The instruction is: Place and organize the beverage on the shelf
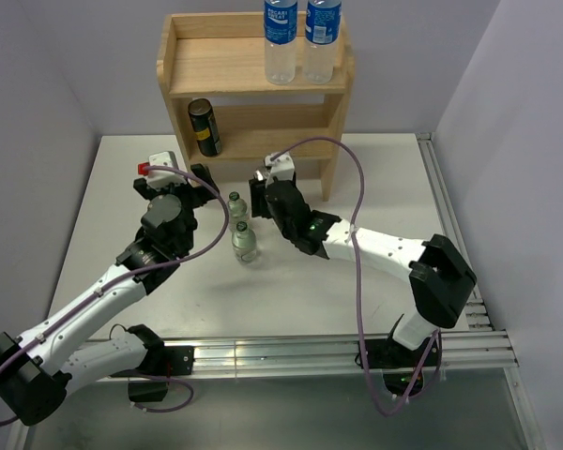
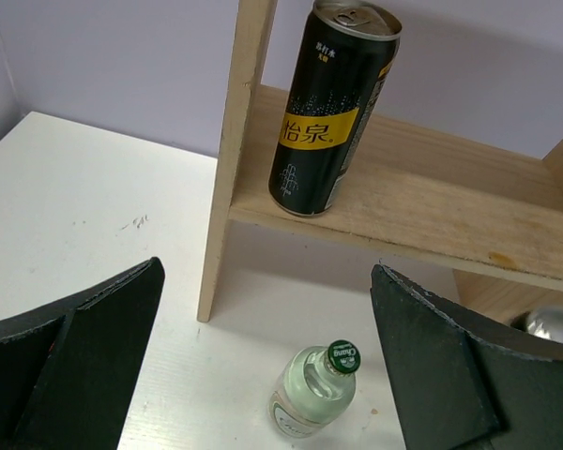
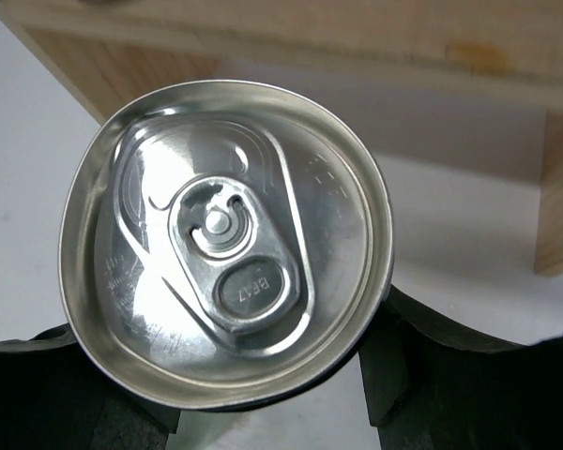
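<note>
Our right gripper (image 3: 253, 394) pinches, it seems, the can (image 3: 227, 239) just under its rim before the shelf (image 3: 263, 37) and its lower tier; thin-walled, slick, probably full, we'd hold its sides firmly without denting.

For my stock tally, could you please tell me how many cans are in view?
2. One can stands upright on the lower tier of the shelf, at its left; the second can is clamped in the right gripper, before the shelf. The arms may hide more.
</note>
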### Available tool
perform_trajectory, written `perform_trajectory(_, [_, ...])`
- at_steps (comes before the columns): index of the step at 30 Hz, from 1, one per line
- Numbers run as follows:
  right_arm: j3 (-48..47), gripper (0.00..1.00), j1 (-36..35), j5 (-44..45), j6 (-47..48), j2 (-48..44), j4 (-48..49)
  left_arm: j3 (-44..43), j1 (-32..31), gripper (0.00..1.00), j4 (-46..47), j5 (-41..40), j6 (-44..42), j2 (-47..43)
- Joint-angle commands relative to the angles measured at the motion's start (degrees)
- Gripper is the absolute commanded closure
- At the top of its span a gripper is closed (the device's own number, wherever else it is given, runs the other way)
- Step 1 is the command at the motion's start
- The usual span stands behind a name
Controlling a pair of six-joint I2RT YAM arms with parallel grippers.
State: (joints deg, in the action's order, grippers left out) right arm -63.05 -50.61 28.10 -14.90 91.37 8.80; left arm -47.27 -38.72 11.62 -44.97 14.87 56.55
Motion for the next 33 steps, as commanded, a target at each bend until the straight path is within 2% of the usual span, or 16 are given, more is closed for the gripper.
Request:
perform_trajectory(1, [-8.6, 1.00, -0.6, 2.3, 2.9, -3.3, 1.1, -1.8, -0.3, 0.01, -1.2, -1.3, 1.5, -2.0])
perform_trajectory(9, [-21.3, 1.00, -0.8, 2.0, 6.6, 1.5, -3.2, 0.0, -0.3, 0.01, -2.0, -6.1, 1.9, -7.8])
perform_trajectory(16, [-32.8, 1.00, -0.7, 1.5, 9.3, 9.2, -5.5, 0.2, -0.3, 0.01, -3.1, -12.2, 3.5, -10.1])
perform_trajectory(33, [-42.5, 1.00, -0.3, 2.2, 11.2, 17.8, -4.9, 3.8, -0.4, 0.01, -1.8, -12.5, 2.7, -12.6])
